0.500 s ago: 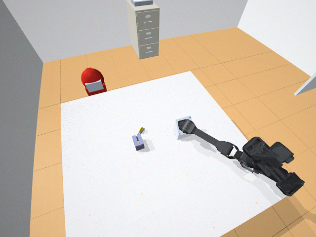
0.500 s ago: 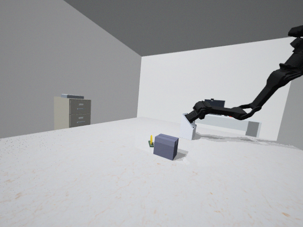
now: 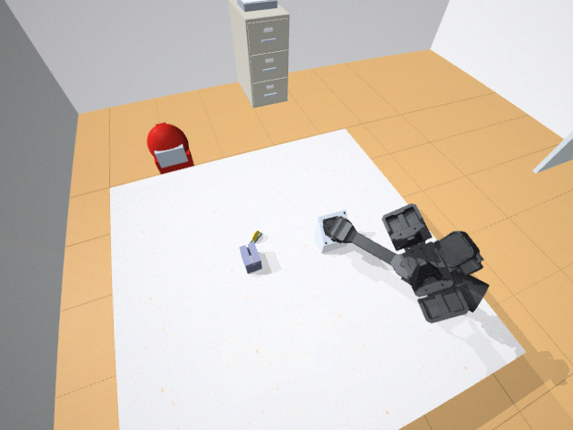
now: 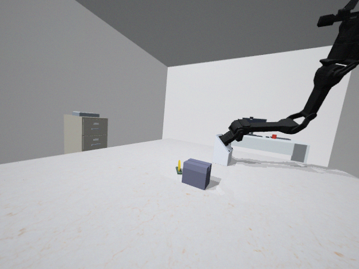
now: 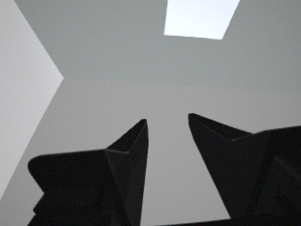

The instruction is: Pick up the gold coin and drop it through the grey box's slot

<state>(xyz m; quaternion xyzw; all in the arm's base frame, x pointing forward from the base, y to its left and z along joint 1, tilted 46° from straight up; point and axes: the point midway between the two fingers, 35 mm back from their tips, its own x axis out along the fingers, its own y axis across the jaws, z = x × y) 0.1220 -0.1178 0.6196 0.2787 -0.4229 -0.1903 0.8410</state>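
Observation:
The gold coin point(image 3: 255, 236) point(image 4: 179, 165) stands on edge in the dark-green holder point(image 4: 179, 172), just behind the closed grey box point(image 3: 251, 260) point(image 4: 195, 174) in the exterior view. The slot shows as a thin line along the box lid in the top view. My gripper point(image 5: 167, 121) is partly open and empty, with a clear gap between the black fingertips in the wrist view. It is high up, far to the right of the coin and box. The wrist view shows only walls, ceiling and a light panel; coin, holder and box are out of it.
The arm's pale base point(image 3: 328, 243) point(image 4: 222, 154) stands on the white table point(image 3: 194, 323) to the right of the box. Beyond the table are a red bin point(image 3: 167, 139) and a filing cabinet point(image 3: 269, 60) point(image 4: 95, 133).

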